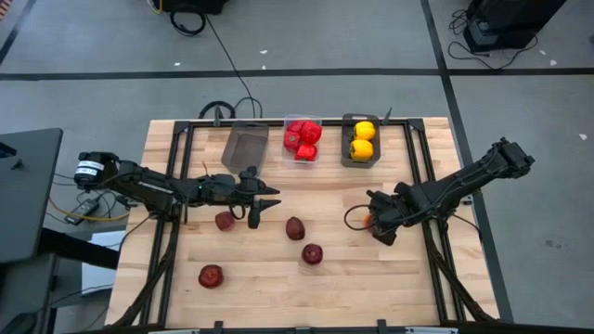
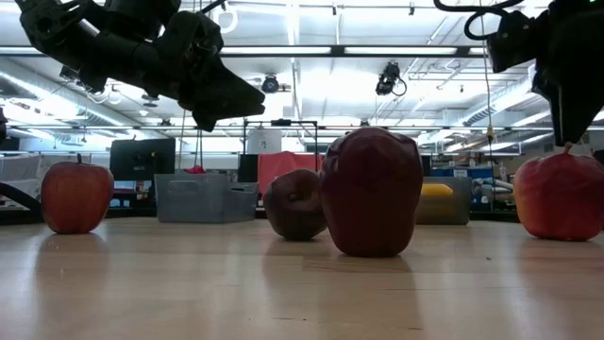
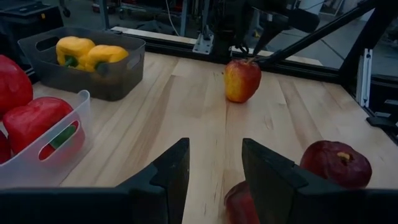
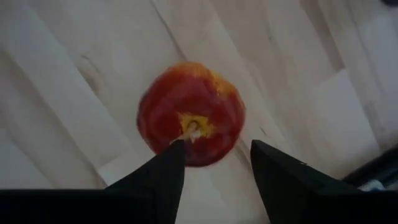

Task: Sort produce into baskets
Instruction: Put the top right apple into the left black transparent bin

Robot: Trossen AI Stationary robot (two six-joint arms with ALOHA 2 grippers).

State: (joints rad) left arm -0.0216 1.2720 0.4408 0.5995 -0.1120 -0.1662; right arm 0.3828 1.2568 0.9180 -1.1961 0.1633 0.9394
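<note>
Directly below the right gripper (image 4: 211, 165) stands a red-yellow apple (image 4: 190, 112), upright on the wooden table (image 4: 68, 74); the fingers are apart, above it and not clamped on it. Left gripper (image 1: 264, 206) hovers with fingers apart and empty, one dark apple (image 1: 225, 221) just beside it. Beyond it stand the grey bin (image 1: 244, 148), clear bin (image 1: 303, 160) of red peppers (image 1: 303, 137) and yellow-pepper bin (image 1: 347, 148).
</note>
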